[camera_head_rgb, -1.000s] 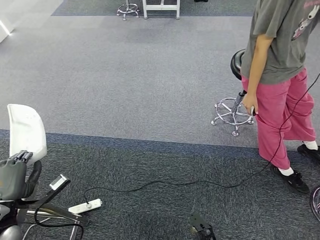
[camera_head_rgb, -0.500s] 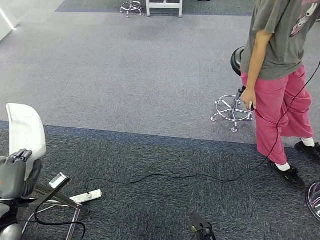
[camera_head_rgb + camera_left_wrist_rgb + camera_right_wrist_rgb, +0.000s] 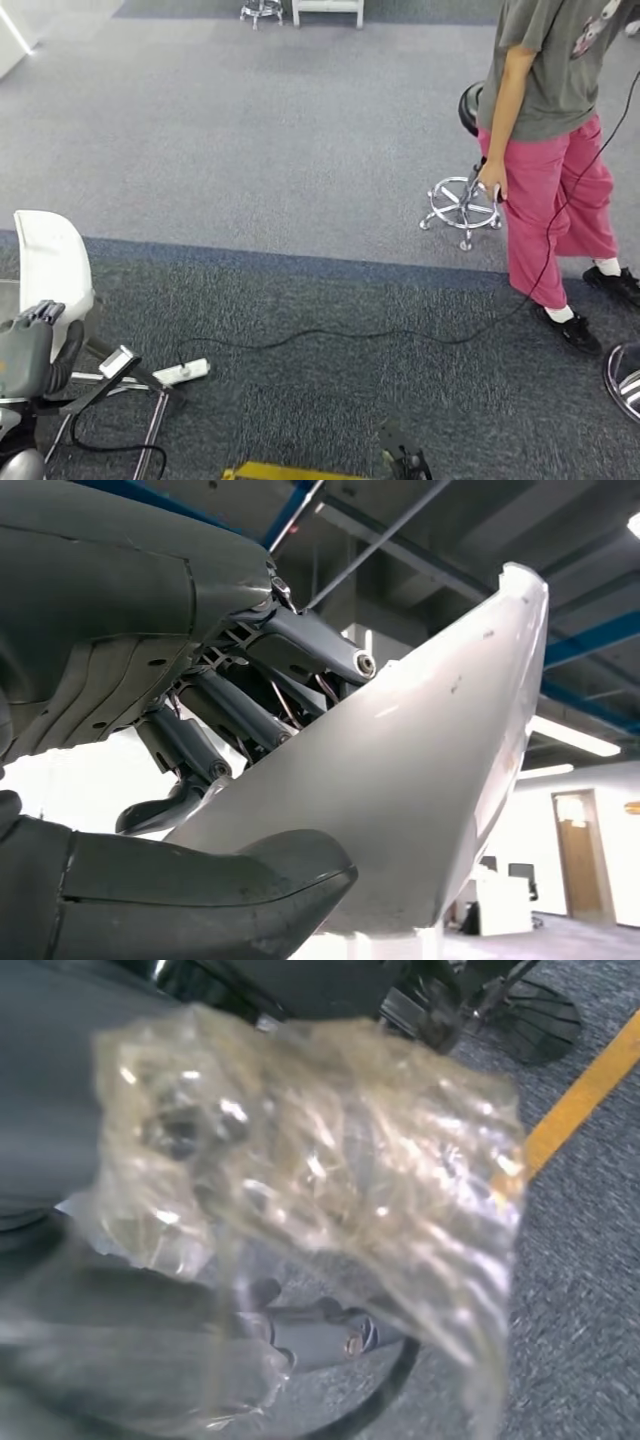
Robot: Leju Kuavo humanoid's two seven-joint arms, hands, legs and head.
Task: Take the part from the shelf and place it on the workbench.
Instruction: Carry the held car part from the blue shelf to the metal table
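From the head view, the left hand [image 3: 26, 352] holds the white part [image 3: 53, 265] upright at the robot's left side, above grey carpet. A power strip [image 3: 181, 373] and its cable [image 3: 362, 338] lie across the floor ahead, and a person [image 3: 555, 150] stands near a stool [image 3: 462, 205]. Desks are in sight only in the background.

At the left wrist, the fingers [image 3: 302, 655] and thumb clamp the part [image 3: 423, 770] between them.

At the right wrist, crinkled clear plastic [image 3: 317, 1170] hides the right hand; I cannot tell how its fingers lie.

The likely trouble is a foot catching the cable, or a jolt loosening the smooth part.
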